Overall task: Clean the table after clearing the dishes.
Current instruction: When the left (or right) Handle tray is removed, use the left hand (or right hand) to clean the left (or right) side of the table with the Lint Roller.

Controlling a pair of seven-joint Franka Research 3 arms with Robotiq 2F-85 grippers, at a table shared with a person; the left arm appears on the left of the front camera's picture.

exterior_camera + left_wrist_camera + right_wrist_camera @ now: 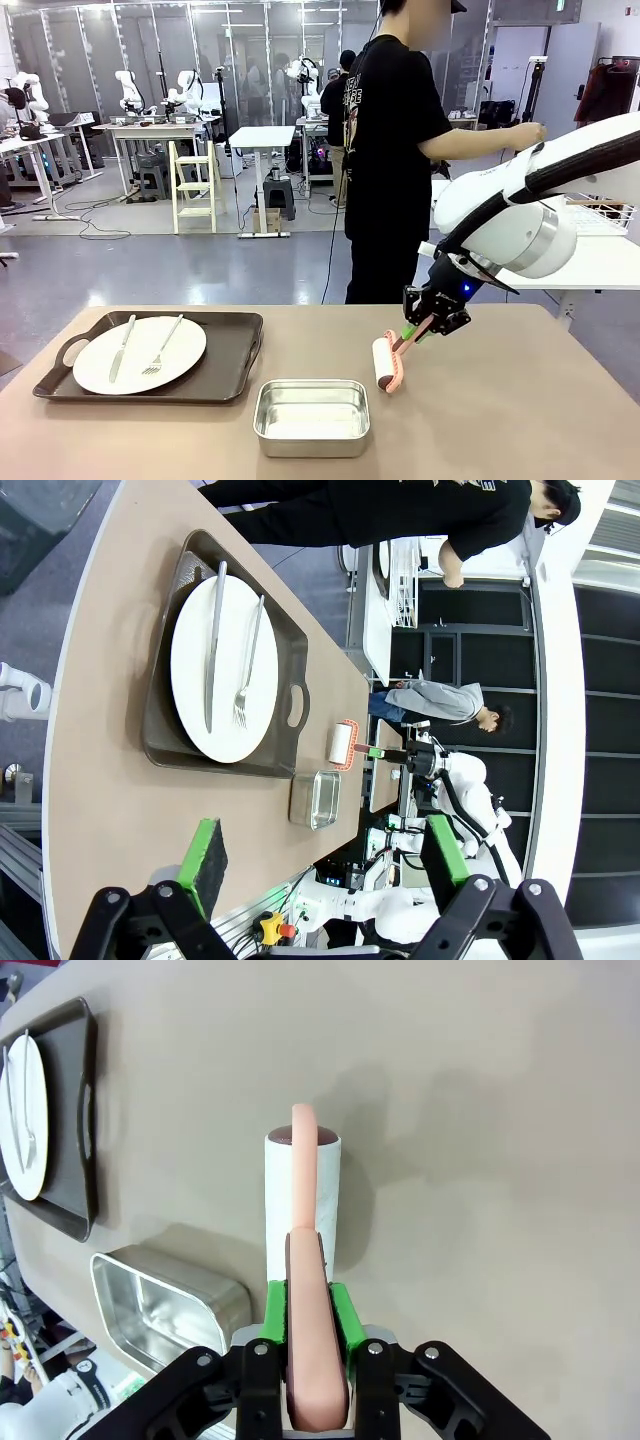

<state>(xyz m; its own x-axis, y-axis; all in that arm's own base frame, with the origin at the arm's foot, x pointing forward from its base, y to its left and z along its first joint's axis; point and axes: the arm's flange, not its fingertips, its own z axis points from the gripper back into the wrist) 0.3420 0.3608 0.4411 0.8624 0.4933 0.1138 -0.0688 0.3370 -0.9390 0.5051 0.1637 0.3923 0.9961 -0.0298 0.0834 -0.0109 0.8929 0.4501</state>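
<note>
Grip came from your right gripper [432,322], clamped shut on the pink plastic handle of the white lint roller [384,363], held low and tilted so the roll pressed on the tan-brown table [520,420] right of its middle, likely for rolling. Your left gripper [325,865] hung wide open and empty by the near left corner. The round white plate [140,354] with knife and fork sat on its dark brown tray [235,365] at the left edge, uncleared.

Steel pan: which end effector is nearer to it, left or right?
Right. The right end effector, shut on the lint roller, is close by the steel pan; the left end effector hangs open, far back from it.
</note>
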